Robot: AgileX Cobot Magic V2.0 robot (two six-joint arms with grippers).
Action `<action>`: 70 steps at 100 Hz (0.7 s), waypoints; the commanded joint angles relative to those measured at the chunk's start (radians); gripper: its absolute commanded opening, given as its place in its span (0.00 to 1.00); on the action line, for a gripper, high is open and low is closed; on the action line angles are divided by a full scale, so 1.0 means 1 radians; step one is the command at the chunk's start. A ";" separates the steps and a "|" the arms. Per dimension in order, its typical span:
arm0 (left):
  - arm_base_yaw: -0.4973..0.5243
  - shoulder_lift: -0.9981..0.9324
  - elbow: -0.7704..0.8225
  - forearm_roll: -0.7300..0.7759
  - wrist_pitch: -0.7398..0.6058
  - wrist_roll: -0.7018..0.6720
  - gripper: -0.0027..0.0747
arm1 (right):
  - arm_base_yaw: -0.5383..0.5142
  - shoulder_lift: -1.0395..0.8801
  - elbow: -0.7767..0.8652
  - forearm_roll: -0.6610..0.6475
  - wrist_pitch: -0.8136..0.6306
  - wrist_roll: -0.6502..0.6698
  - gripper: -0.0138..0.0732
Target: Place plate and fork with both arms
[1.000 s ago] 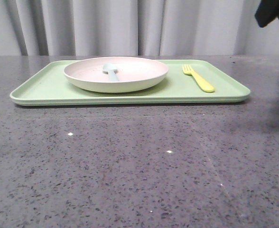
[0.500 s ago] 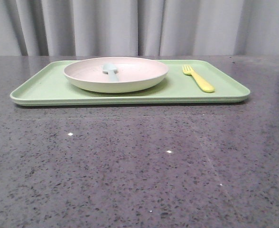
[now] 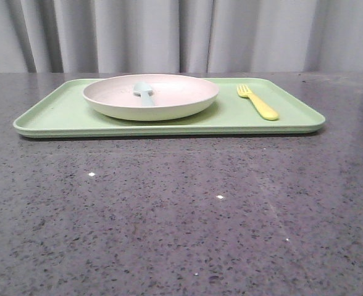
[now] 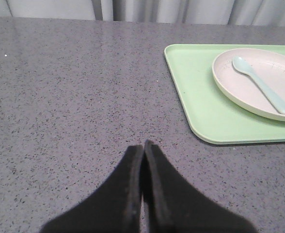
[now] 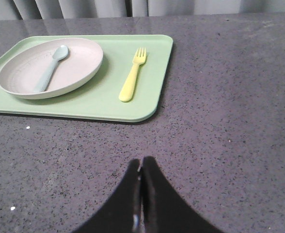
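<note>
The pinkish-cream plate (image 3: 150, 95) sits on the light-green tray (image 3: 58, 114), left of its middle, with a pale blue spoon (image 3: 144, 92) lying in it. The yellow fork (image 3: 257, 100) lies on the tray's right part, tines pointing away. Plate (image 4: 259, 80) and spoon (image 4: 261, 83) show in the left wrist view; plate (image 5: 50, 67) and fork (image 5: 133, 75) show in the right wrist view. My left gripper (image 4: 143, 145) is shut and empty above bare table, apart from the tray. My right gripper (image 5: 141, 162) is shut and empty, short of the tray's near edge. Neither gripper shows in the front view.
The tray (image 5: 147, 73) lies on a dark speckled stone table (image 3: 181, 209) toward the back. Grey curtains (image 3: 181, 34) hang behind the table. The tray's corner (image 4: 200, 121) lies off to the side of my left gripper.
A dark arm part at the upper right of the front view earlier has gone out of view. Plate, spoon, fork and tray have not moved.
</note>
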 commanded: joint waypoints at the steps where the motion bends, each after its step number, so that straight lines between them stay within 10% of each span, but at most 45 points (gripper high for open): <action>1: -0.002 -0.012 -0.017 -0.012 -0.072 -0.001 0.01 | -0.001 -0.011 -0.019 -0.027 -0.070 0.000 0.08; 70: -0.002 -0.014 -0.016 -0.029 -0.070 -0.001 0.01 | -0.001 -0.010 -0.019 -0.027 -0.071 0.000 0.08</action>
